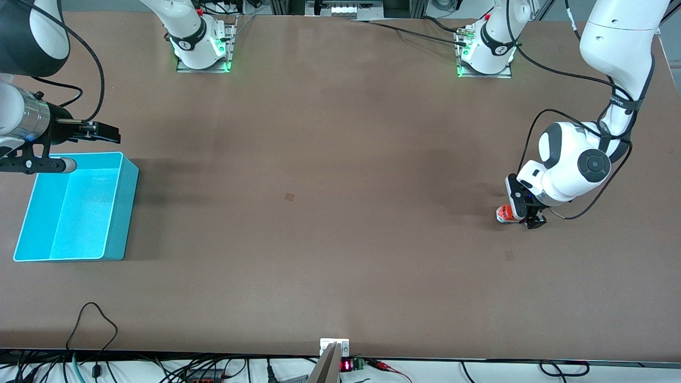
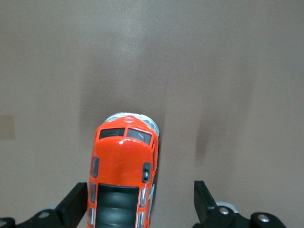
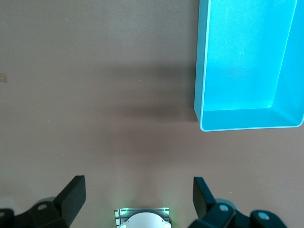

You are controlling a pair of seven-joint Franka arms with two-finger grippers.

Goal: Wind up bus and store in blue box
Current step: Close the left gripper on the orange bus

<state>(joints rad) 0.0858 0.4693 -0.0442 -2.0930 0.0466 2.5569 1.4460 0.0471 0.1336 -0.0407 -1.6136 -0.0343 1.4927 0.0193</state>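
The orange bus [image 1: 504,214] stands on the brown table near the left arm's end. My left gripper [image 1: 525,218] is down around it and open. In the left wrist view the bus [image 2: 124,161] lies between the fingers of the left gripper [image 2: 140,194]; one finger [image 2: 76,202] is right beside its side, the other [image 2: 203,199] stands well apart. The blue box [image 1: 74,207] sits empty at the right arm's end and also shows in the right wrist view [image 3: 247,61]. My right gripper [image 1: 108,133] waits open above the table by the box's farther edge, empty [image 3: 138,190].
The two arm bases [image 1: 202,50] [image 1: 484,53] stand along the table's farther edge. Cables [image 1: 96,319] and a small clamp [image 1: 334,348] lie at the nearer edge. Small tan patches [image 1: 289,196] mark the table top.
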